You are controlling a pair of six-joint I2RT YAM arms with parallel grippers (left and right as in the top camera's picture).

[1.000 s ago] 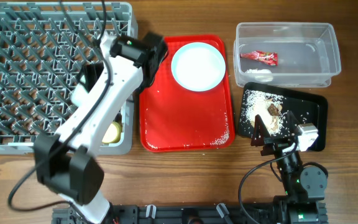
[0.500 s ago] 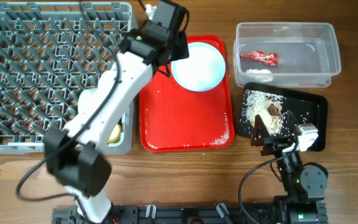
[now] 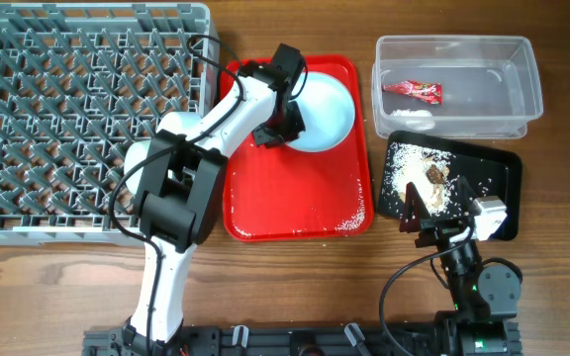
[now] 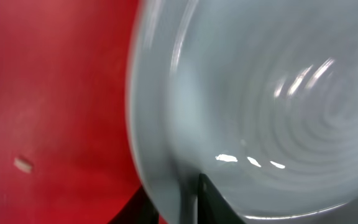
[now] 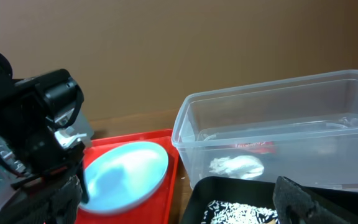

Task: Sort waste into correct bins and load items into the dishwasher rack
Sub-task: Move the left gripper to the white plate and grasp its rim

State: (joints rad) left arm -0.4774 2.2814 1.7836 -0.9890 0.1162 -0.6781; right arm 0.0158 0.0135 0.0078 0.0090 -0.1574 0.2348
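Plate [image 3: 323, 109], pale-blue, on upper right of red tray [image 3: 295, 198], near its top and right edges. Left gripper [image 3: 287, 124] at plate's left rim, fingers [image 4: 211, 198] either side of rim. Blurred, cannot tell if clamped. Bare tray floor below plate. Dishwasher rack [image 3: 87, 119] just beside tray's left edge. Right gripper [image 3: 435, 203] spread wide over black tray [image 3: 498, 168], near clear tub [image 3: 458, 44].

Bright, even light is falling from above in the overhead view, casting only soft, short shadows beside the pale-blue plate [image 3: 327, 111]. Up close, the left wrist view is smearing the plate into blur, with white glints shining low on it. The right wrist view is looking dimmer, the clear tub [image 5: 278, 118] right of the plate catching pale glare.
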